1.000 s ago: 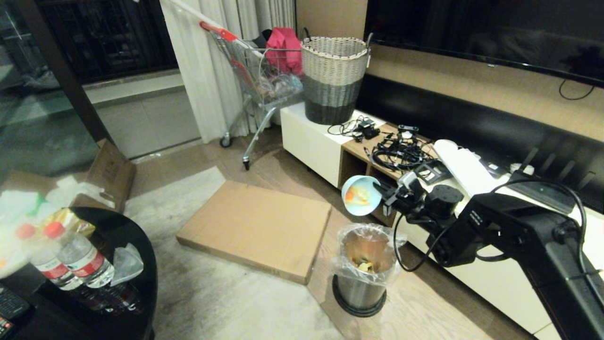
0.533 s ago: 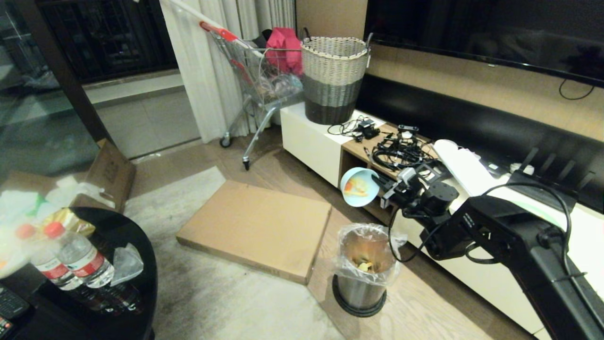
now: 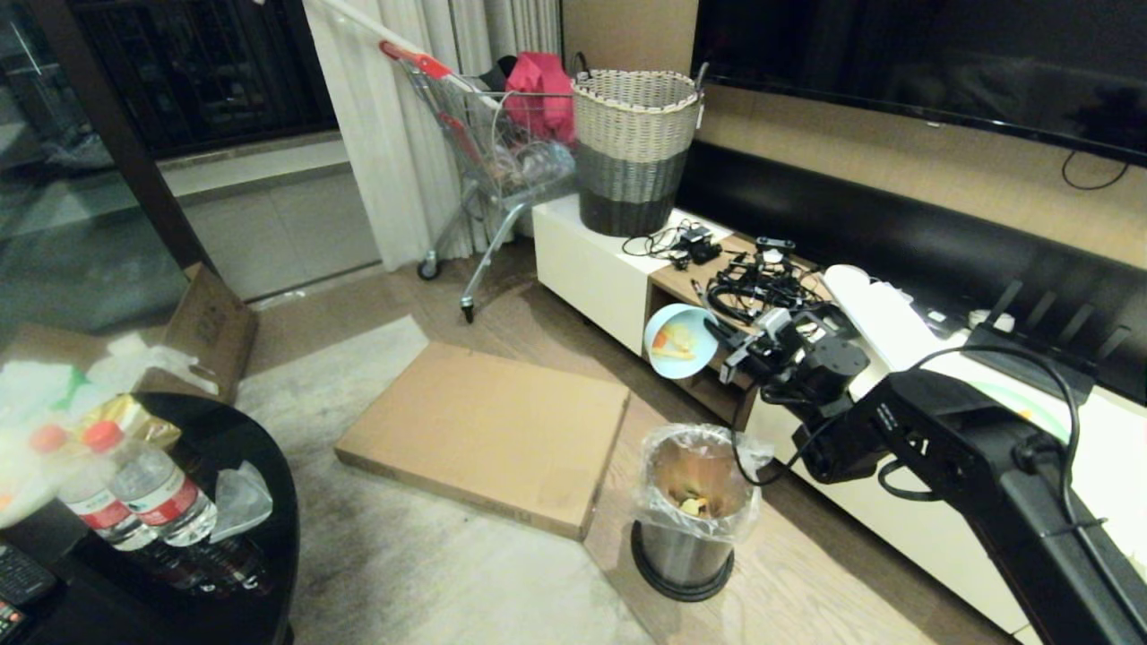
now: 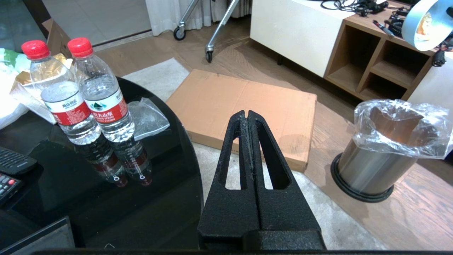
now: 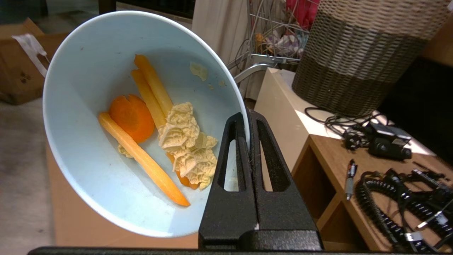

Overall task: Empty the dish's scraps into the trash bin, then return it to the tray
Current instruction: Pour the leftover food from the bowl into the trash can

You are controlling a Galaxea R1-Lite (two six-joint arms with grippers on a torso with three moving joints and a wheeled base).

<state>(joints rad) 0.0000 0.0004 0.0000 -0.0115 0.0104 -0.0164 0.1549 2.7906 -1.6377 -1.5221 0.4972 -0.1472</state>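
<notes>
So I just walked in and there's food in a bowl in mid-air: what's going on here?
The robot's right tool is shut on the rim of the bowl, holding it tipped on its side, up and behind the steel bin. An orange slice, yellow strips and a leafy bit, the scraps, cling inside the bowl. Some scraps already lie in the bin. The left tool is shut and idle beside the black table.
</notes>
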